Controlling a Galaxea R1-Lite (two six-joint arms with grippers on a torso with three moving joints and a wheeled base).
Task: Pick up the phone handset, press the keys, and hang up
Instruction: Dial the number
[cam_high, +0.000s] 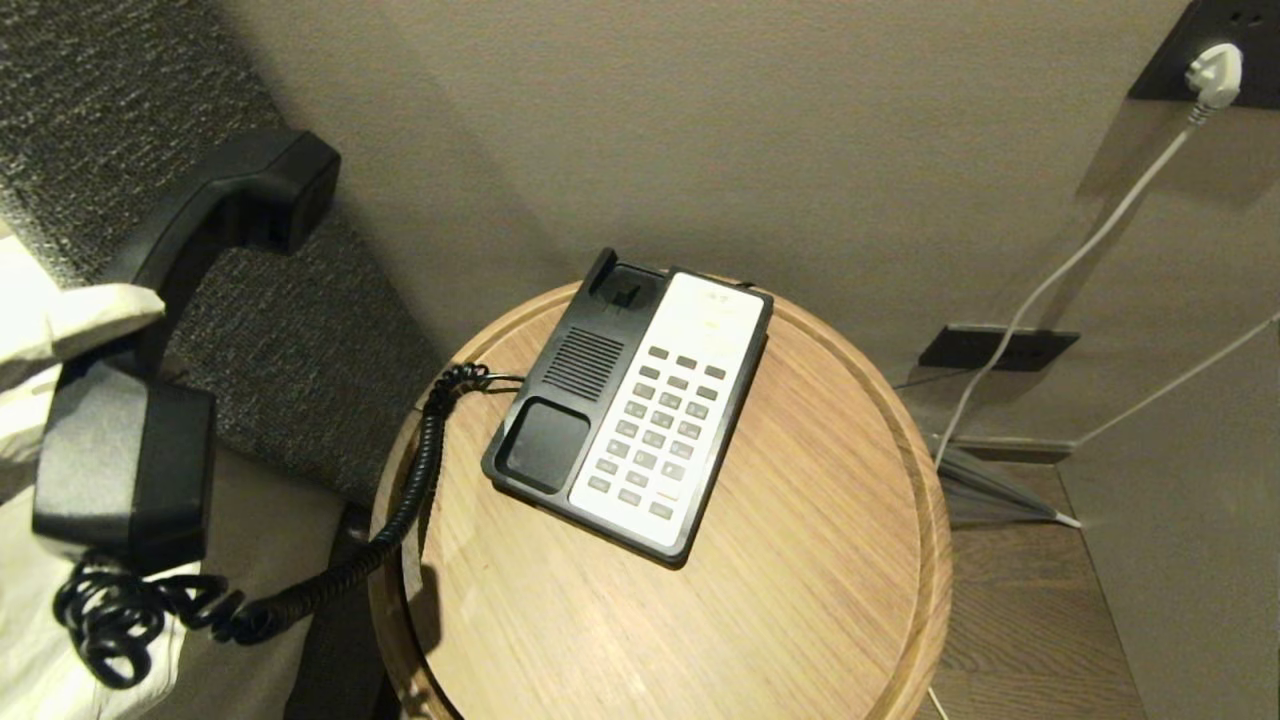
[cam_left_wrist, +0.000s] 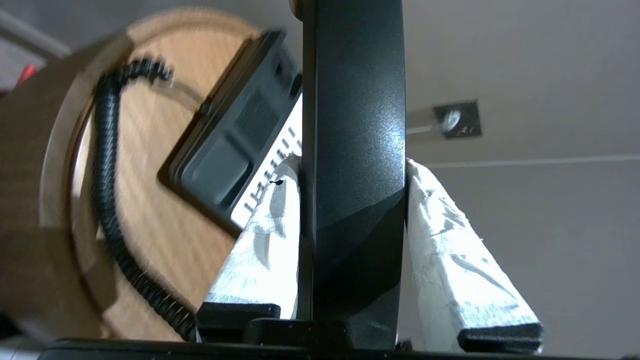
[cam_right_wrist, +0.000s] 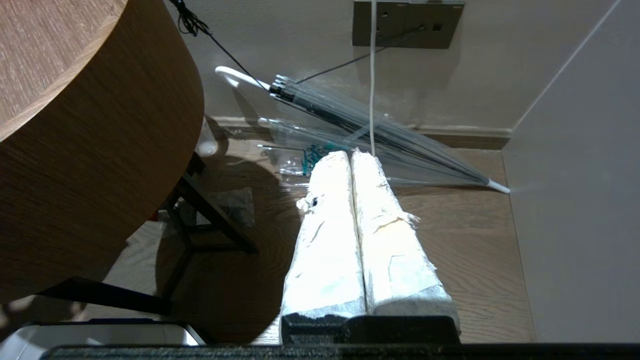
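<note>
The black phone handset (cam_high: 175, 245) hangs in the air left of the round table, off its cradle and tilted, ear end up. My left gripper (cam_high: 125, 315) is shut on its shaft; in the left wrist view the white-wrapped fingers (cam_left_wrist: 265, 235) press both sides of the handset (cam_left_wrist: 350, 100). A black coiled cord (cam_high: 400, 510) sags from the lower end to the black-and-white phone base (cam_high: 560, 400), whose grey keys (cam_high: 655, 430) face up beside the empty cradle. My right gripper (cam_right_wrist: 351, 156) is shut on nothing, low beside the table.
The phone base stands on a round wooden table (cam_high: 800, 560) with a raised rim. A dark upholstered panel (cam_high: 300, 330) and white bedding lie to the left. A folded clear umbrella (cam_right_wrist: 380, 135) lies on the floor by the wall, under a white plug and cable (cam_high: 1090, 240).
</note>
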